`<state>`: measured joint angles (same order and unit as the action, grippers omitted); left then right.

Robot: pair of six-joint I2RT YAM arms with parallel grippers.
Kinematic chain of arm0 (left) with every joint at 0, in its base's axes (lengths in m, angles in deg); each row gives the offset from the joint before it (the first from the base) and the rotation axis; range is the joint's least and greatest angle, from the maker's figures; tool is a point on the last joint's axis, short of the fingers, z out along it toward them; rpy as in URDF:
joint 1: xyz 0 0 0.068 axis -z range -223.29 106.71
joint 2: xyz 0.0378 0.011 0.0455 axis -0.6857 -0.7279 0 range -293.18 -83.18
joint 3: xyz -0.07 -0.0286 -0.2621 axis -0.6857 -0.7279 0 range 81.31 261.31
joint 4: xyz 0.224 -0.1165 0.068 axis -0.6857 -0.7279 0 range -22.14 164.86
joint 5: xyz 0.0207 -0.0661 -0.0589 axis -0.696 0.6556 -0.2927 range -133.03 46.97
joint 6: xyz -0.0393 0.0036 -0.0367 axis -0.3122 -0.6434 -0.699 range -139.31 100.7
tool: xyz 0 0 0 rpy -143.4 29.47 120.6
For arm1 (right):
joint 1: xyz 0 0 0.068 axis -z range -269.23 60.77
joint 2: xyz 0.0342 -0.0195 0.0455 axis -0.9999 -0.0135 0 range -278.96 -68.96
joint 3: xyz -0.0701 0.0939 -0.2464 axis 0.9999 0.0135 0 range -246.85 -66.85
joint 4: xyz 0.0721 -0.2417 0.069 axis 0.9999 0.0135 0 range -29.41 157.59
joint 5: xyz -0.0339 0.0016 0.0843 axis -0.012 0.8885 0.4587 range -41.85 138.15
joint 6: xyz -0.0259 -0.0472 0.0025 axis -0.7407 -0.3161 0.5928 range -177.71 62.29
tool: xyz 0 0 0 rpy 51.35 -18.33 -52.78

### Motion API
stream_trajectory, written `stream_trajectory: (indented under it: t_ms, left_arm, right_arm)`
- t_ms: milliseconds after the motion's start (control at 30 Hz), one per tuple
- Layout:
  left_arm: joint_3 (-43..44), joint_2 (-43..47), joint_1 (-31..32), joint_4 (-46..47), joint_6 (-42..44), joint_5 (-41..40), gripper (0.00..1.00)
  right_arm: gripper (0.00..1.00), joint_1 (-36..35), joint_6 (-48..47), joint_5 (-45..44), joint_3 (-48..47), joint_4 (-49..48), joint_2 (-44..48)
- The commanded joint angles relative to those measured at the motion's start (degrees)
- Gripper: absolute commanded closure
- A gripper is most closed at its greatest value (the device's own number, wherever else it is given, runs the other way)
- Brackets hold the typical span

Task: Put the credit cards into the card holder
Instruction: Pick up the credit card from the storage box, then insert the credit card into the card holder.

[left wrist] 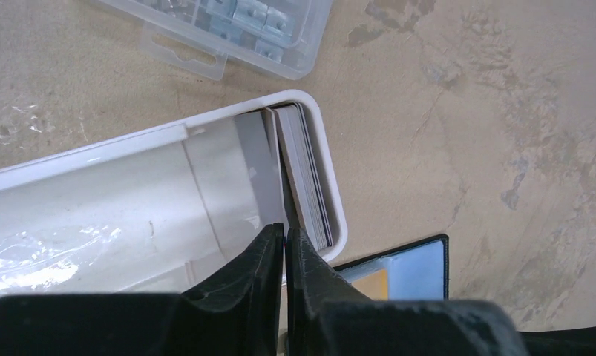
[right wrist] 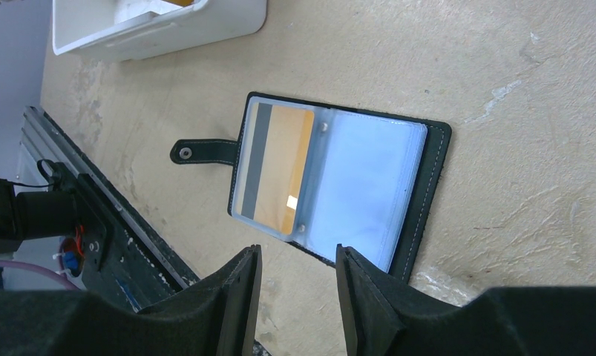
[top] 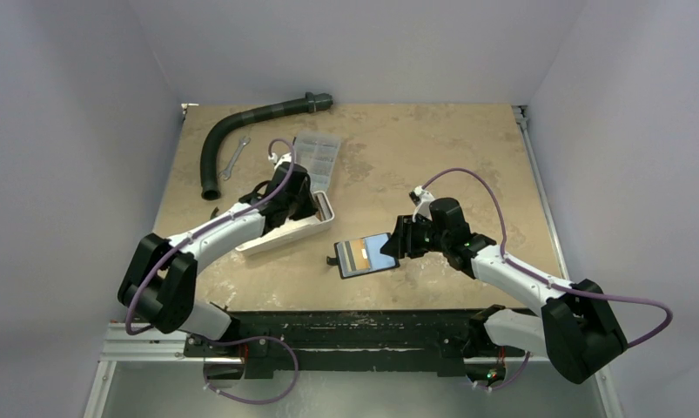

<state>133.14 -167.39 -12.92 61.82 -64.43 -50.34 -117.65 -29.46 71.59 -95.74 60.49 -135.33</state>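
beside one card holder with one orange card, right gripper gapes; left gripper closed at tray.

Card holder: black, open flat at right wrist view centre, snap strap pointing left. Orange card, grey stripe, sits in left clear sleeve. Silvery-grey card stack stands on edge, left wrist view centre, against white tray end wall.

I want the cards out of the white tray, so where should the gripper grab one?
Pinch a top edge from straight above: the cards stand on edge, stacked against the white tray's end wall, leaving only top edges exposed.
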Motion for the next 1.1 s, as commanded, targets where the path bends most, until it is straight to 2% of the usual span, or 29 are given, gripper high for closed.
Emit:
stream_trajectory:
  t_ms: [0,233,333,433,500,567,667,733,933,1067]
  left_arm:
    - [1.0,3.7,-0.3,0.3,1.1,-1.5,0.92]
    - [3.4,9.7,-0.3,-7.1,2.7,-2.8,0.95]
    - [4.8,13.0,-0.3,-11.3,4.7,-3.4,1.00]
    - [5.3,16.2,-0.3,-12.4,6.3,-0.7,1.00]
    - [4.1,18.2,-0.3,-10.4,6.7,4.6,1.00]
    - [1.1,19.2,-0.3,-3.3,5.8,13.6,1.00]
    - [-5.2,18.7,-0.2,10.3,-0.8,26.7,1.00]
    - [-9.4,17.8,0.8,18.5,-5.1,30.8,1.00]
    - [-15.2,14.6,9.5,24.2,-8.8,25.8,1.00]
    - [-18.7,12.6,11.9,26.7,-12.2,25.1,1.00]
  right_arm:
    - [0.52,0.0,-0.3,-0.2,-0.6,-1.7,-0.2]
    - [0.51,0.0,-0.5,-0.2,-0.9,-1.0,-0.3]
    - [0.51,0.0,-0.6,-0.2,-1.2,-0.9,-0.8]
    - [0.51,0.0,-0.2,0.5,-1.4,-1.6,-1.2]
    - [0.51,0.0,0.4,2.2,-1.2,-3.2,-2.0]
    - [0.51,0.0,1.3,3.9,-0.8,-5.3,-3.4]
    - [0.51,0.2,3.2,5.4,0.2,-9.7,-5.6]
    - [0.52,0.6,4.6,5.7,1.3,-12.2,-7.1]
    - [0.73,1.6,6.3,4.8,2.7,-16.2,-12.5]
    - [0.90,2.8,6.5,0.2,3.3,-14.8,-14.3]
